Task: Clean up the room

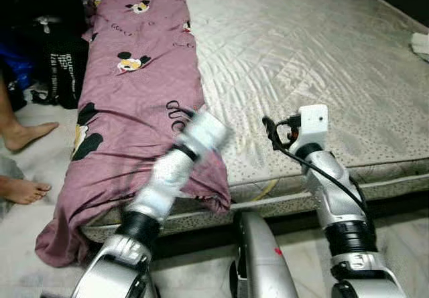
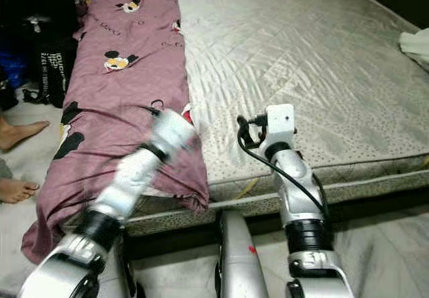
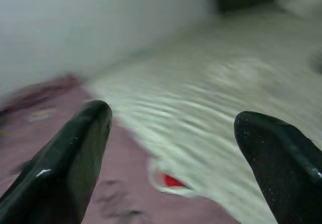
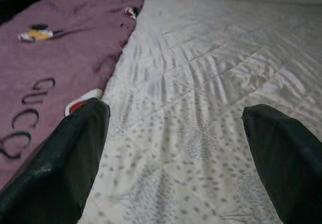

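Note:
A mauve blanket [image 1: 134, 90] with cartoon-mouse prints lies in a long strip down the left side of the bed and hangs over the front edge toward the floor. The cream quilted mattress [image 1: 301, 57] is bare beside it. My left arm [image 1: 201, 134] is motion-blurred and reaches over the blanket's right edge near the bed's front. The left gripper [image 3: 171, 118] is open, above the seam between blanket and mattress, holding nothing. My right arm [image 1: 312, 120] is over the mattress's front edge. The right gripper [image 4: 176, 113] is open and points along the bare mattress.
A person's bare feet [image 1: 27, 134] rest on the floor at the left, next to a black bag [image 1: 64, 70]. A white cloth [image 1: 421, 43] lies at the bed's far right edge. A red and white patch [image 4: 83, 102] shows at the blanket's edge.

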Robot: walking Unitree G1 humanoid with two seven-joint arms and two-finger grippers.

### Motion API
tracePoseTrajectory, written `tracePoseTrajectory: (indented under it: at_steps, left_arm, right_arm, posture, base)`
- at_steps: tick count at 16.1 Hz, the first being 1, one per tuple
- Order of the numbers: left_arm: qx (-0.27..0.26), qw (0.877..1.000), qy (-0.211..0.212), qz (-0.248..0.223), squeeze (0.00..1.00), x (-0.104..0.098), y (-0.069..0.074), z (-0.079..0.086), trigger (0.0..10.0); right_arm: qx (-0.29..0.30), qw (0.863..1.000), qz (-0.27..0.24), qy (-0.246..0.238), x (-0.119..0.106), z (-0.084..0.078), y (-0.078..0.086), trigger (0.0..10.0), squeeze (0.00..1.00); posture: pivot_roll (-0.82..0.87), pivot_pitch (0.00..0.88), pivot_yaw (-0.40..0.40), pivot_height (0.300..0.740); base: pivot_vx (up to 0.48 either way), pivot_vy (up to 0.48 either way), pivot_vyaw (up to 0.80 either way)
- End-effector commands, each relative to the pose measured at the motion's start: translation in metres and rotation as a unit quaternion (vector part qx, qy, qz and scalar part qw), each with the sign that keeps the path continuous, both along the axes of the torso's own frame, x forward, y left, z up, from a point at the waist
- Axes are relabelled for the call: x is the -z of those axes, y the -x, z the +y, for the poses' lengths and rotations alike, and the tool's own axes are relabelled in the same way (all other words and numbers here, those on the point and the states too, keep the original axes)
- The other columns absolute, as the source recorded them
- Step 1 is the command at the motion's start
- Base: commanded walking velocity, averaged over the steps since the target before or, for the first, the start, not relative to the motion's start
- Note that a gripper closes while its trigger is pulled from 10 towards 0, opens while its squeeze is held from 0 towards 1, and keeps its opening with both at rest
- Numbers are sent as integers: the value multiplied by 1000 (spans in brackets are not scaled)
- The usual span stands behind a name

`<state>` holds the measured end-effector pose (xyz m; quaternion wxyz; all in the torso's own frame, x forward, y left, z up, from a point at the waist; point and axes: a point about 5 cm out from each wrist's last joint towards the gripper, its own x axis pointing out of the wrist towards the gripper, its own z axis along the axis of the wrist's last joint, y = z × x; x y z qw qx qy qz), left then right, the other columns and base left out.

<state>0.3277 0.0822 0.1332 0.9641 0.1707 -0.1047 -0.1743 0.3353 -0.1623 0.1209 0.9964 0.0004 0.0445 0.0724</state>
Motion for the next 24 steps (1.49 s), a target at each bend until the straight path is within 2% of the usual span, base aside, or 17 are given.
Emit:
tracePoseTrajectory:
  at_steps: [1, 2, 3, 5, 6, 9, 11, 14, 17, 18, 20, 24]
  left_arm:
    - [-80, 995, 52, -15, 0, -4, 5, 28, 10000]
    - [-90, 994, 61, -15, 0, -4, 7, 33, 10000]
    - [-172, 979, 105, -9, 0, 6, 25, 70, 10000]
    - [-252, 956, 152, -15, 0, 5, 36, 106, 10000]
    - [-272, 950, 154, -21, 0, 3, 40, 116, 10000]
    - [-286, 944, 164, -22, 0, 1, 42, 124, 10000]
    - [-280, 943, 178, -22, 0, -2, 41, 121, 10000]
    - [-282, 943, 177, -12, 0, 2, 43, 122, 10000]
    - [-276, 945, 175, -10, 0, -3, 46, 124, 10000]
    - [-272, 947, 172, -9, 0, -4, 46, 124, 10000]
    - [-288, 942, 173, -8, 0, -4, 49, 126, 10000]
    - [-270, 950, 155, 3, 0, -2, 49, 118, 10000]
  right_arm:
    - [18, 1000, -3, -22, 0, 0, -3, 10000, 0]
    - [20, 999, -4, -25, 0, 1, -3, 10000, 0]
    - [27, 998, -3, -49, 2, 9, -6, 10000, 0]
    - [33, 997, -8, -70, 2, 12, -10, 10000, 0]
    - [42, 996, -11, -71, 2, 11, -13, 10000, 0]
    - [39, 994, -33, -93, -6, 12, -16, 10000, 0]
    - [23, 993, -59, -96, -15, 18, -16, 10000, 0]
    - [14, 993, -69, -96, -16, 23, -15, 10000, 0]
    - [11, 992, -72, -102, -19, 28, -16, 10000, 0]
    - [-2, 992, -71, -103, -20, 35, -19, 10000, 0]
    - [-11, 992, -73, -102, -23, 40, -21, 10000, 0]
    - [-1, 992, -73, -101, -23, 36, -22, 10000, 0]
  posture:
    - [-133, 0, -21, 546]
    - [-133, 0, -21, 546]
    - [-90, 0, -18, 546]
    - [-65, 0, -17, 546]
    - [-56, 0, -18, 546]
    - [-50, 0, -17, 546]
    - [-62, 0, -17, 555]
    - [-66, 0, 7, 588]
    - [-45, 0, 0, 621]
    - [-34, 0, -17, 635]
    - [-26, 0, -22, 660]
    - [-39, 0, -2, 704]
  base:
    - [0, 0, 0]
    - [0, 0, 0]
    - [0, 0, 0]
    - [0, 0, 0]
    - [0, 0, 0]
    - [0, 0, 0]
    - [0, 0, 0]
    - [0, 0, 0]
    - [0, 0, 0]
    - [0, 0, 0]
    - [0, 0, 0]
    - [0, 0, 0]
